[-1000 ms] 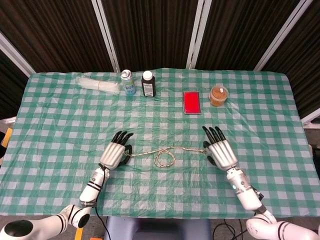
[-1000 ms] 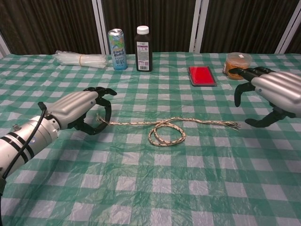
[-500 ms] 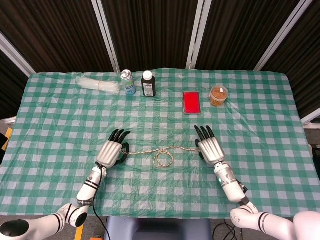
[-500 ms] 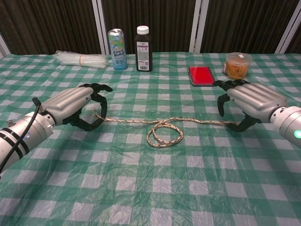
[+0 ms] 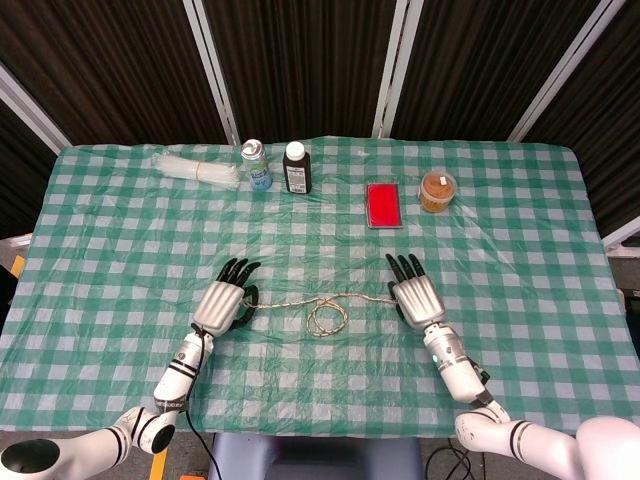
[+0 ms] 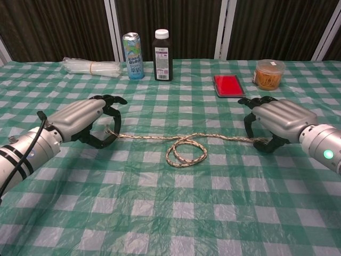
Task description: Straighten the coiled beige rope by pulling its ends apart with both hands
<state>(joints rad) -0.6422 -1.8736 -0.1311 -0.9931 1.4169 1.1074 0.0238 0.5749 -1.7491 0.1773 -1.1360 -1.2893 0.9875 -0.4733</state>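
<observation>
The beige rope (image 5: 328, 318) lies on the checked cloth with a small coil (image 6: 186, 153) in its middle and a straight tail running out to each side. My left hand (image 5: 225, 303) (image 6: 85, 118) arches over the left tail's end, fingers and thumb pinching it. Over the frayed right end sits my right hand (image 5: 415, 298) (image 6: 277, 118), fingers curved down and thumb low beside the rope. No clear pinch shows on the right end.
Along the far side of the table stand a drink can (image 6: 132, 48), a dark bottle (image 6: 163, 48), a red flat box (image 6: 229, 85) and an orange-filled jar (image 6: 267, 73). A clear plastic bundle (image 6: 91, 67) lies at the far left.
My right hand has moved left and down onto the rope's right end. The left hand has shifted slightly back over the left end, and the rope has barely moved.
</observation>
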